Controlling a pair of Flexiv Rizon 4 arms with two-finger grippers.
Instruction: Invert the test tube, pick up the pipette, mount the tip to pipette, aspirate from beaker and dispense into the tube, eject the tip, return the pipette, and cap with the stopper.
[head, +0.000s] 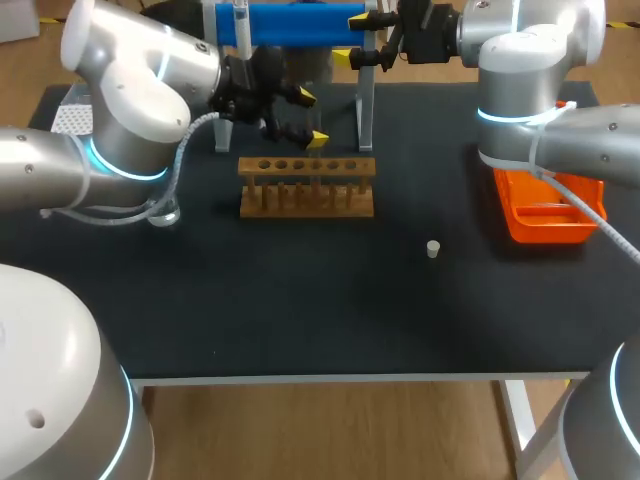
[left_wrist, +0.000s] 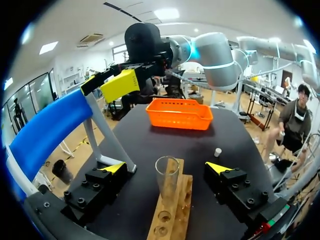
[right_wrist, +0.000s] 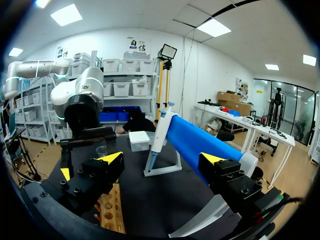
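Observation:
A clear test tube (left_wrist: 167, 180) stands in the wooden rack (head: 305, 186) (left_wrist: 172, 212) at mid-table. My left gripper (head: 311, 117) (left_wrist: 166, 168) hangs open over the rack's back edge, its fingers on either side of the tube and well clear of it. The pipette (head: 240, 22) (right_wrist: 157, 141) hangs on the blue-topped stand (head: 290, 25) (right_wrist: 200, 145) at the table's back. My right gripper (head: 357, 38) (right_wrist: 161, 160) is open beside that stand, facing the pipette with nothing between its fingers. A small white stopper (head: 433, 249) (left_wrist: 217, 151) lies on the black mat right of the rack.
An orange basket (head: 545, 210) (left_wrist: 179, 113) sits at the right side under my right arm. A white tip box (right_wrist: 139, 140) stands left of the stand. A clear glass vessel (head: 165, 213) sits at the left beneath my left arm's cable.

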